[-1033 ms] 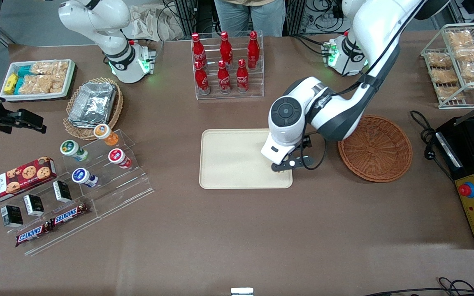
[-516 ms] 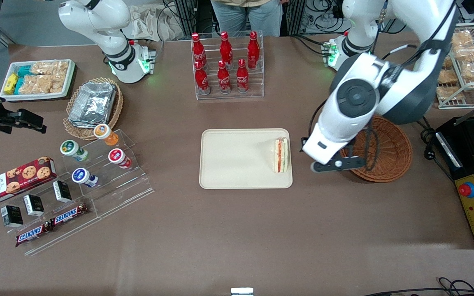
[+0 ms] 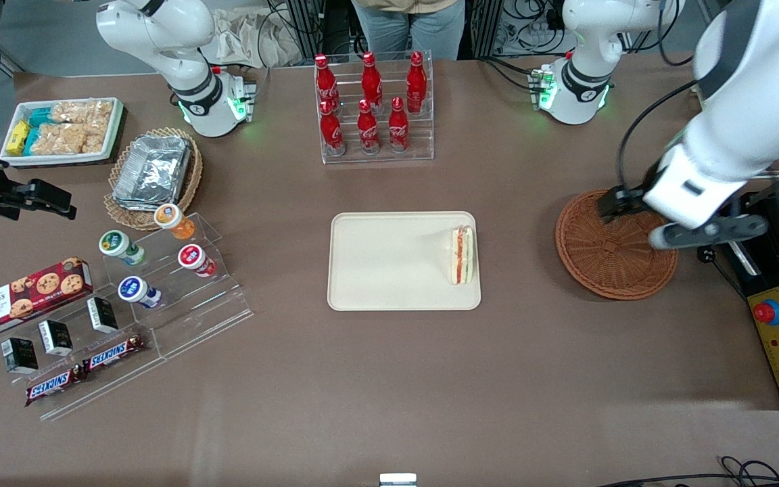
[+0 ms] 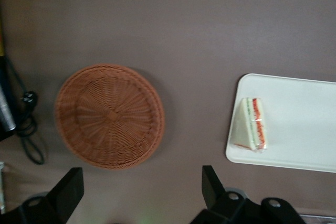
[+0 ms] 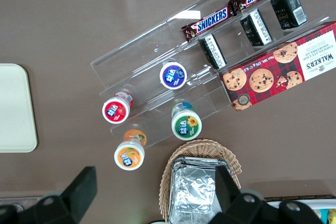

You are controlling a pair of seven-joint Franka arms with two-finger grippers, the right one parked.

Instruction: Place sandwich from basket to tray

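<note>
Sandwich: lying on the tray, at the tray's end toward the basket, filling edge showing red-orange and white. Judged light and soft, bread likely to dent under a hard pinch and layers likely to slide apart; best taken across the two flat bread faces near the middle of the wedge, with gentle pressure.

Tray: sitting on the table, carrying nothing but the sandwich.

Basket: resting on the table toward the working arm's end, well apart from the tray, holding nothing.

Hand: hanging above the basket's back rim, high over the table. In the wrist view its two fingers are standing wide apart, gripping nothing and touching nothing.

Task status, as a judgement: the sandwich appears delivered, with nothing left for the hand to carry.
</note>
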